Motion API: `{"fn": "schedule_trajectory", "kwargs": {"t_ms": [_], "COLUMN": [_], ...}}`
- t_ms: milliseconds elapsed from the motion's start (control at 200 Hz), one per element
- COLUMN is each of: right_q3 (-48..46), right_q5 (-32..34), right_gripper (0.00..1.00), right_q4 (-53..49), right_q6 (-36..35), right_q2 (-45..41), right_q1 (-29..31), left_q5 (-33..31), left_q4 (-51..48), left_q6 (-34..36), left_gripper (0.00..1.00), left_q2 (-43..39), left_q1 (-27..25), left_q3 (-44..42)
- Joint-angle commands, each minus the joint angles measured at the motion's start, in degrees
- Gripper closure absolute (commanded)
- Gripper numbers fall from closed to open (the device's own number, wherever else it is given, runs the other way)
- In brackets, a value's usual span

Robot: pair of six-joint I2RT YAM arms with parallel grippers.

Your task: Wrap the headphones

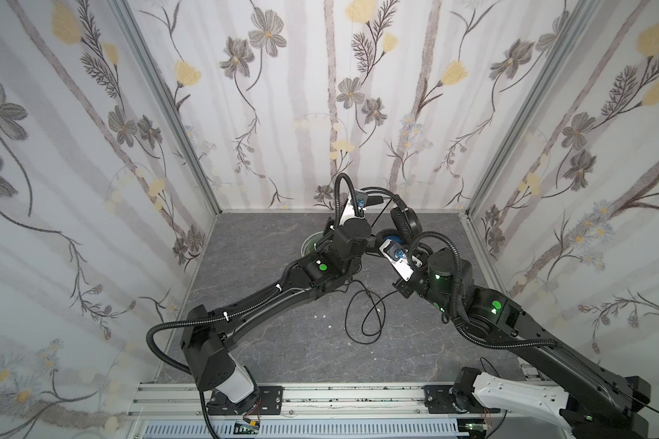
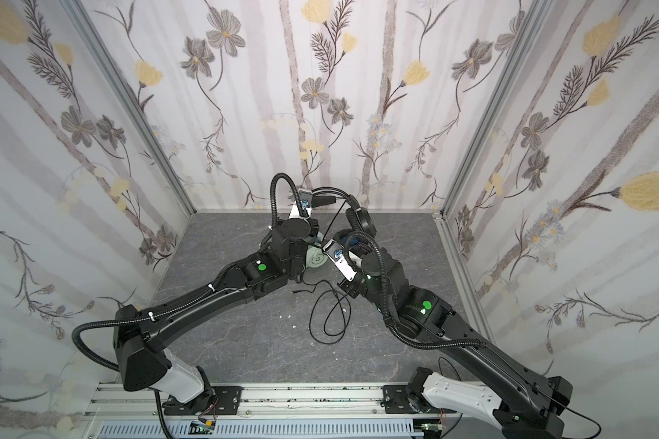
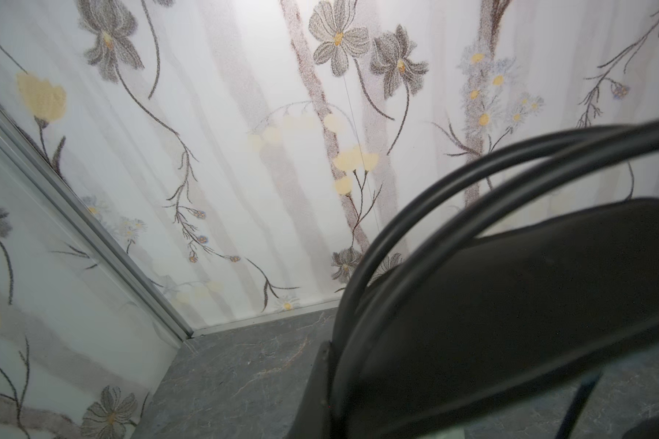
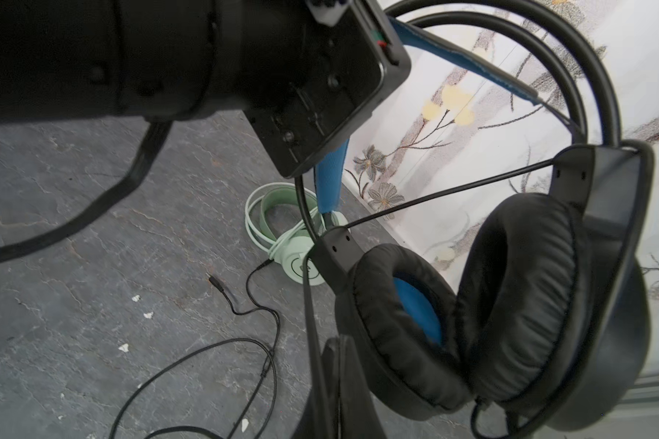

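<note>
In both top views the left gripper point(image 1: 374, 200) is raised near the back of the cell. Its jaws are closed on the arched band of the black over-ear headset point(image 1: 406, 224), which has padded, wrinkled earcups and is held up off the tabletop. The left wrist view shows only 1 dark finger point(image 3: 510, 323), with the 2 thin black tubes of that band curving past it. In the right wrist view the headset's blue inner headband point(image 4: 472, 62) runs behind the left gripper's body. The 2 earcups face each other, and the lower one shows blue lining. The right gripper point(image 4: 335, 387) sits just below that lower earcup with its jaws pressed together. The thin black cable point(image 4: 308, 304) runs straight down into them, so it appears pinched there. A second stretch of cable is pulled taut between the 2 earcup yokes. The rest of the cable lies in loose loops on the grey stone-patterned tabletop point(image 1: 274, 342), ending in a small plug point(image 4: 215, 283). Beyond the loops, near the left arm's wrist, the pale mint-green headset point(image 4: 282, 232) lies flat on the tabletop. Its whitish cable point(image 4: 250, 228) lies along its band. The floral-papered back wall point(image 1: 320, 114) stands behind.
</note>
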Motion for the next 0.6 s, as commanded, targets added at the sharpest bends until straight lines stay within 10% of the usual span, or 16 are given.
{"fn": "schedule_trajectory", "kwargs": {"t_ms": [0,595], "right_q3": [2.0,3.4], "right_q5": [4.9,23.2], "right_gripper": [1.0,1.0], "right_q4": [-0.4,0.8], "right_q6": [-5.3,-18.6], "right_q2": [1.0,2.5], "right_q1": [0.1,5.3], "left_q5": [-2.8,0.9], "left_q4": [1.1,-12.5], "left_q6": [6.5,6.9], "left_gripper": [1.0,1.0], "left_q2": [-1.4,-4.3], "left_q1": [-0.4,-0.4], "left_q3": [-0.9,-2.0]}}
